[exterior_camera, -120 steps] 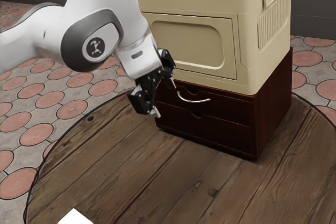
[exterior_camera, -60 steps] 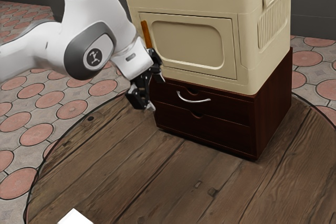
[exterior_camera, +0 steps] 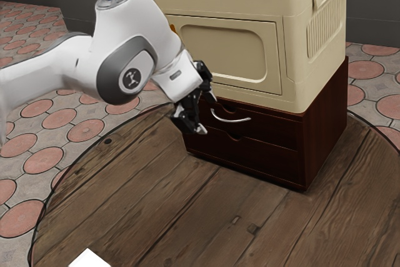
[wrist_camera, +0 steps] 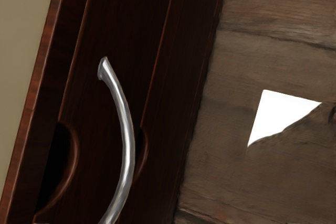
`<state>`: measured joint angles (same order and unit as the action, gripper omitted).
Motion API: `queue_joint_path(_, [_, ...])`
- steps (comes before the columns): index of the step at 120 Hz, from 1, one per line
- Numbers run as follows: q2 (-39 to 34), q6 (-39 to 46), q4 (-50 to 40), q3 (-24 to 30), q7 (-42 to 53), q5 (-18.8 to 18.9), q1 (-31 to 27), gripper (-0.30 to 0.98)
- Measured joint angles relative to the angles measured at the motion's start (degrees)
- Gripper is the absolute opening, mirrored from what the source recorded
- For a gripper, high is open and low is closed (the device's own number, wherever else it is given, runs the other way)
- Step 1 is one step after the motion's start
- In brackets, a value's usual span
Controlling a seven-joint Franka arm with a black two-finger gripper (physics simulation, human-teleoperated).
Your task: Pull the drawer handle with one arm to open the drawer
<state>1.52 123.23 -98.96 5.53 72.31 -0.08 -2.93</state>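
- Reaching for the handle (exterior_camera: 230,121) seems to be the step in hand; my gripper (exterior_camera: 208,115) hangs near it with the jaws spread wide and nothing between them; the handle lies toward three o'clock from them in the exterior view.
- The handle bows out from the upper drawer (exterior_camera: 272,126) of the dark chest (exterior_camera: 325,117); that drawer looks shut, so the whole pull is to come.
- My next move, I judge, is to bring the jaws around the handle's middle before squeezing; closing short would pinch only air, or catch just the near end.
- A grip at that end could drag the drawer askew and bind it; smooth curved metal could also slip free if I squeeze weakly or pull off the drawer's line.
- Going in too deep, I could jam a fingertip against the drawer front; riding too high, toward twelve o'clock, I could knock the cream cabinet (exterior_camera: 294,95) standing on the chest.
- With my hand slanted, one finger might meet the metal first; that would push on the handle rather than clasp it.
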Motion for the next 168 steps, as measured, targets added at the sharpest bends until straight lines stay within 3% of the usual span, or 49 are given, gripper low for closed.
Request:
queue_joint_path(35, [1.6,0.9,0.1,-0.1,0.1,0.5,4.2,0.45])
queue_joint_path(58, [1.5,1.0,0.0,-0.3,0.1,1.2,2.9,0.42])
queue_joint_path(102, [1.6,2.1,-0.1,-0.3,-0.1,3.1,2.6,0.23])
queue_joint_path(168, [3.2,5.4,-0.7,-0.5,0.8,6.0,2.2,0.19])
